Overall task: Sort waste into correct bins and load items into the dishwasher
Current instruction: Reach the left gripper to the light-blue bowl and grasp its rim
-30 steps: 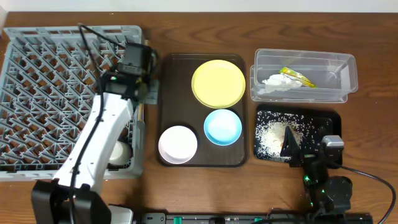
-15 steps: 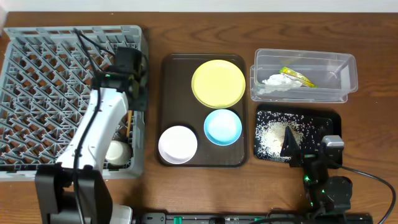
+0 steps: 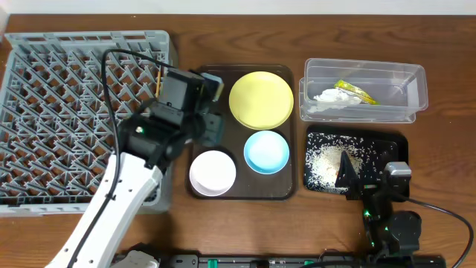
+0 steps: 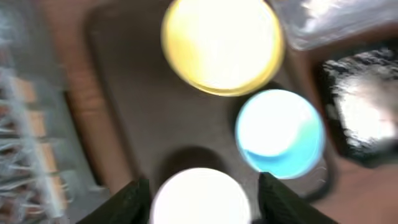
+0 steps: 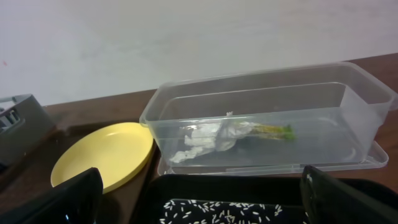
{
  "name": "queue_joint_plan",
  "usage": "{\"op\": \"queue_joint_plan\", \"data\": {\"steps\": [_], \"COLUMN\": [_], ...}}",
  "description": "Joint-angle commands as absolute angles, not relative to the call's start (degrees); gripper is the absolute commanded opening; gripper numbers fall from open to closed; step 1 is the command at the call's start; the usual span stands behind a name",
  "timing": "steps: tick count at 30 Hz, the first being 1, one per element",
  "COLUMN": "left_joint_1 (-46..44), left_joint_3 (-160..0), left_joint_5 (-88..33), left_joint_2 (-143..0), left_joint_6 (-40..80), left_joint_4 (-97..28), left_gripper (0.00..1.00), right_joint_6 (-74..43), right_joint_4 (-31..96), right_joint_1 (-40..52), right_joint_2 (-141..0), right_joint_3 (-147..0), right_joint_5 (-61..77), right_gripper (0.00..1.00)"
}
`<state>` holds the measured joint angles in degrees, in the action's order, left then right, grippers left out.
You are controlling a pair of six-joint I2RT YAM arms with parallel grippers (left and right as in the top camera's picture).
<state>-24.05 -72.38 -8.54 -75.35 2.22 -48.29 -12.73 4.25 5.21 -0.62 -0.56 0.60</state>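
My left gripper (image 3: 213, 104) hangs open and empty over the left half of the brown tray; in its wrist view the white bowl (image 4: 200, 198) lies below, between the two fingers. The yellow plate (image 3: 261, 99), pale blue bowl (image 3: 266, 151) and white bowl (image 3: 213, 173) sit on that tray. A thin wooden chopstick (image 3: 159, 77) shows in the grey dish rack (image 3: 67, 112). The clear tub (image 3: 364, 91) holds the tissue (image 3: 326, 97) and wrapper (image 3: 357, 92). Rice (image 3: 326, 165) lies in the black tray (image 3: 372, 145), where my right gripper (image 3: 368, 179) rests open and empty.
The brown tray (image 3: 201, 134) lies between the rack and the two bins. My left arm crosses the rack's lower right corner. In the right wrist view the tub (image 5: 348, 106) stands just behind the black tray (image 5: 186, 186), with the plate (image 5: 102, 155) to its left.
My left gripper has opened and swung right, from the rack's right edge to above the brown tray. The right arm has not moved.
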Motion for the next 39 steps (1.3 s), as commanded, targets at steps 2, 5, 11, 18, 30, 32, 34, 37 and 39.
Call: {"op": "queue_joint_plan", "data": {"steps": [2, 5, 11, 18, 30, 32, 34, 37, 39], "left_joint_1": [-27.68, -30.63, -33.85, -33.85, -33.85, -33.85, -33.85, -33.85, -33.85], "left_joint_3": [-72.34, -71.55, -71.05, -71.05, -71.05, -71.02, -71.02, -70.94, -70.43], "left_joint_5": [-13.5, -13.23, -5.91, -7.75, -8.6, -9.02, -10.59, -12.67, -12.64], "left_joint_2": [-78.41, -81.01, -90.91, -101.49, -105.14, -105.47, -106.15, -107.24, -107.61], "left_joint_6": [13.56, 17.02, 20.49, 21.74, 21.3, 21.3, 21.32, 21.3, 21.3], "left_joint_4": [-50.57, -51.16, -49.8, -47.92, -41.1, -40.56, -40.34, -40.6, -40.6], "left_gripper": [0.53, 0.53, 0.53, 0.49, 0.43, 0.43, 0.42, 0.41, 0.4], "right_joint_6": [-11.92, -11.92, -11.92, -11.92, -11.92, -11.92, -11.92, -11.92, -11.92], "right_joint_4": [4.25, 4.25, 4.25, 4.25, 4.25, 4.25, 4.25, 4.25, 4.25], "right_joint_1": [4.93, 4.95, 4.93, 4.93, 4.93, 4.93, 4.95, 4.95, 4.93], "right_joint_2": [-0.38, -0.38, -0.38, -0.38, -0.38, -0.38, -0.38, -0.38, -0.38], "right_joint_3": [-0.32, -0.32, -0.32, -0.32, -0.32, -0.32, -0.32, -0.32, -0.32], "right_joint_5": [0.27, 0.25, 0.25, 0.25, 0.25, 0.25, 0.25, 0.25, 0.25], "right_gripper": [0.99, 0.99, 0.99, 0.99, 0.99, 0.99, 0.99, 0.99, 0.99]}}
